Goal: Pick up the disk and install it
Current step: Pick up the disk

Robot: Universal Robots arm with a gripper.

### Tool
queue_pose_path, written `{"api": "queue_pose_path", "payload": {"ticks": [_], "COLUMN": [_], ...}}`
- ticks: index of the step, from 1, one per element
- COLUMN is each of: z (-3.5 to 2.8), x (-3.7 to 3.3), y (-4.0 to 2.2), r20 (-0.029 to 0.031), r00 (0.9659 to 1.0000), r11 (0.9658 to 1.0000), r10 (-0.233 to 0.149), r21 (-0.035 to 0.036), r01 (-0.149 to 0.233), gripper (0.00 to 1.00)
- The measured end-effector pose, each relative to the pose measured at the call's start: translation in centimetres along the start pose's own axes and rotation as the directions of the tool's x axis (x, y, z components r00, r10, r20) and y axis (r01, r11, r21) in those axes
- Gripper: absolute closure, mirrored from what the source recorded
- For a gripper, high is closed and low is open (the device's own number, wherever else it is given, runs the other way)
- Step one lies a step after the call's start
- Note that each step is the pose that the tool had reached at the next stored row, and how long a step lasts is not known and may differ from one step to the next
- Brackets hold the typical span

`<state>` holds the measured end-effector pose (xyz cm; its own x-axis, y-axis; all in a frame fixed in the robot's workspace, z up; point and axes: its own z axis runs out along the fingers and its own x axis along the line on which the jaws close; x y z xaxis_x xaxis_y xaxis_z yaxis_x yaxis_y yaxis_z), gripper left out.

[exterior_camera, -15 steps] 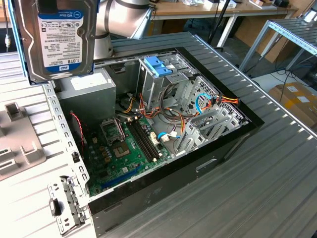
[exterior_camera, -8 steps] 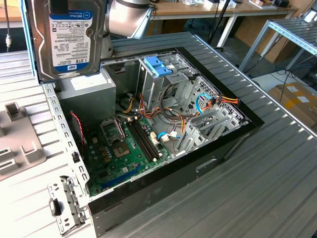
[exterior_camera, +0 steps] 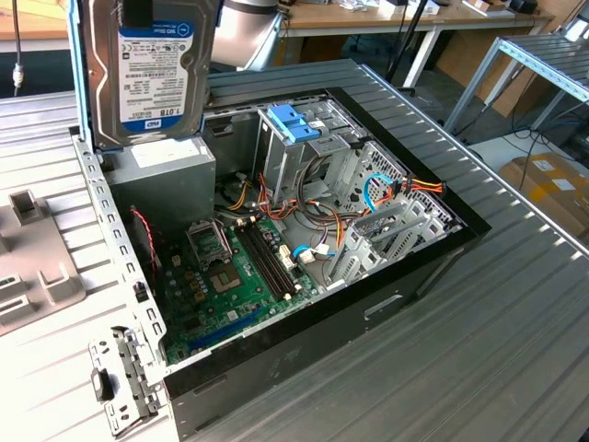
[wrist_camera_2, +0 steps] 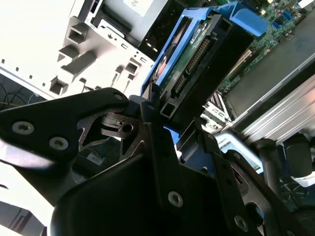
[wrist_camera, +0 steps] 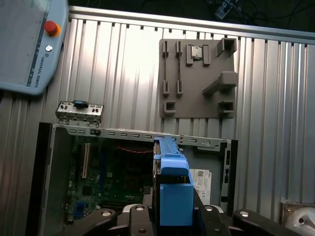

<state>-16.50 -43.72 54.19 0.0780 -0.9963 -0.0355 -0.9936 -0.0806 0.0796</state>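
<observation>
The claw grips the disk, which hangs long way down from it, higher than the blue-topped cage, toward the exterior view's left.

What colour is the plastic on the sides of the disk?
Blue: the disk shows it best in the first wrist view.

Robotics lab: slatted aluminium bench, teach pendant.
</observation>
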Motion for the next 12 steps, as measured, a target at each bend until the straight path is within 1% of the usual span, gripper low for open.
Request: {"api": "queue_pose_path", "payload": {"ticks": [3,6,8,10,12], "z": [-0.01,-0.01,0.0,0.01,0.02], "x": [0.19,0.43,0.96,1.45,2.3], "y": [-0.57,-0.95,-1.18,-1.27,-1.32], "r20": [0.0004,0.001,0.0025,0.0031,0.0044], "r00": [1.0,1.0,1.0,1.0,1.0], "r11": [1.0,1.0,1.0,1.0,1.0], "r10": [0.0,0.0,0.0,0.0,0.0], "r21": [-0.0023,-0.004,-0.0053,-0.006,-0.0066], "r01": [0.0,0.0,0.0,0.0,0.0], "gripper": [0.63,0.63,0.63,0.63,0.63]}}
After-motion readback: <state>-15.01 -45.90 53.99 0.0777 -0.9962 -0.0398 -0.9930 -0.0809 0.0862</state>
